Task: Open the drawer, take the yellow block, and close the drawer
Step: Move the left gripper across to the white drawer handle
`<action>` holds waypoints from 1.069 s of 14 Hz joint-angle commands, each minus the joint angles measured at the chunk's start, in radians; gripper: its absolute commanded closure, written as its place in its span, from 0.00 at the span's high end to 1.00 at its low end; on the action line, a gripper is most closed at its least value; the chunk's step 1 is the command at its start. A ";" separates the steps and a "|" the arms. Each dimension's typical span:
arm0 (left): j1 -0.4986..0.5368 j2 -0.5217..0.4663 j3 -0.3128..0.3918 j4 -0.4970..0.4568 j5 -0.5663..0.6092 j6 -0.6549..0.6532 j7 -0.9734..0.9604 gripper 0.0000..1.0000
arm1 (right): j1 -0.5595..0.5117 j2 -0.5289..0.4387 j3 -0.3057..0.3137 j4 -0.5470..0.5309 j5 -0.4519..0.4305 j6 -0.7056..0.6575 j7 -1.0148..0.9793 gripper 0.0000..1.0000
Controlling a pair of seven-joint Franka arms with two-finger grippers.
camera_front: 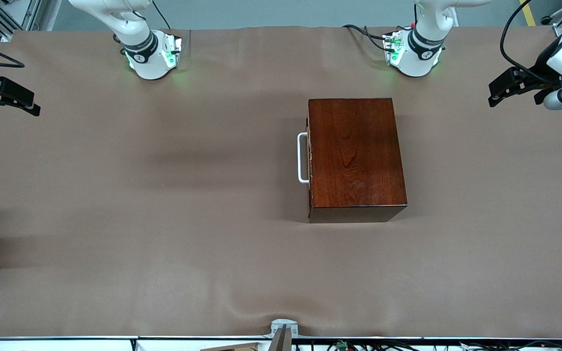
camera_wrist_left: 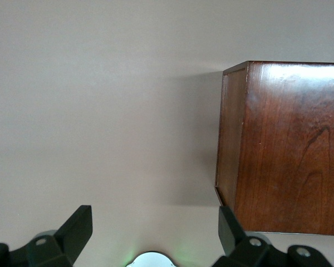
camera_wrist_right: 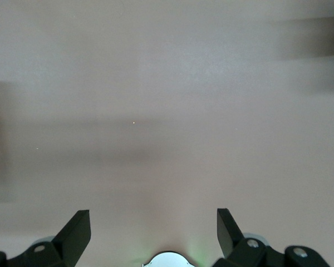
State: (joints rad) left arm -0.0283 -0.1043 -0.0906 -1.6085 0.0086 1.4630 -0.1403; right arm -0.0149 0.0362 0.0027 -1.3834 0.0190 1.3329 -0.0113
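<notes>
Overhead arrangement at one moment. A glossy mahogany-coloured box point(camera_front: 355, 157) stands on the brown-covered table point(camera_front: 164, 219), toward the left arm's end of the table and nearer to the robots' bases than to the front camera. The drawer point(camera_front: 310, 161) is pushed fully in, so that only a thin strip of its front panel shows along the side of the box that faces the right arm's end of the table. Its white U-shaped bar handle point(camera_front: 302, 157) projects from that panel. The yellow block is not visible in any view, and whether it lies inside the closed drawer cannot be told.

The left gripper point(camera_front: 498, 92) hangs in the air over the table edge at the left arm's end, apart from the box and touching nothing. In the left wrist view the left gripper point(camera_wrist_left: 153, 231) shows its two dark fingertips point(camera_wrist_left: 80, 225) spread wide with bare table between them, and a corner of the box point(camera_wrist_left: 284, 150) appears farther off.

The right gripper point(camera_front: 27, 105) hangs over the table edge at the right arm's end, well apart from the box. In the right wrist view the right gripper point(camera_wrist_right: 153, 231) likewise has its fingertips point(camera_wrist_right: 78, 228) spread wide, holding nothing, with only the table covering below.

Both arm bases stand along the table side farthest from the front camera.
</notes>
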 commanded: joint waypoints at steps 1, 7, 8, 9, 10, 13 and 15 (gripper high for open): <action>-0.002 0.011 -0.005 0.027 0.013 -0.023 -0.013 1.00 | -0.002 -0.016 0.005 -0.017 -0.007 0.003 -0.006 1.00; -0.018 0.037 -0.017 0.061 0.010 -0.024 -0.016 1.00 | -0.002 -0.016 0.003 -0.017 -0.005 0.003 -0.006 1.00; -0.021 0.043 -0.029 0.068 0.010 -0.030 -0.021 1.00 | -0.002 -0.016 0.005 -0.017 -0.005 0.002 -0.006 1.00; -0.019 0.052 -0.046 0.071 0.013 -0.030 -0.022 1.00 | -0.002 -0.016 0.003 -0.017 -0.007 0.002 -0.006 1.00; -0.019 0.055 -0.061 0.071 0.010 -0.029 -0.024 1.00 | -0.002 -0.016 0.003 -0.017 -0.007 0.002 -0.006 1.00; -0.036 0.103 -0.130 0.097 0.005 -0.029 -0.025 1.00 | -0.004 -0.016 0.003 -0.017 -0.007 0.002 -0.006 1.00; -0.054 0.181 -0.217 0.165 0.011 -0.029 -0.057 1.00 | -0.004 -0.016 0.005 -0.017 -0.007 0.002 -0.006 1.00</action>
State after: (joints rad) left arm -0.0630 -0.0114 -0.2422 -1.5433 0.0084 1.4588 -0.1594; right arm -0.0149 0.0362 0.0026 -1.3840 0.0190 1.3325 -0.0113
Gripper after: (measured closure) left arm 0.000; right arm 0.000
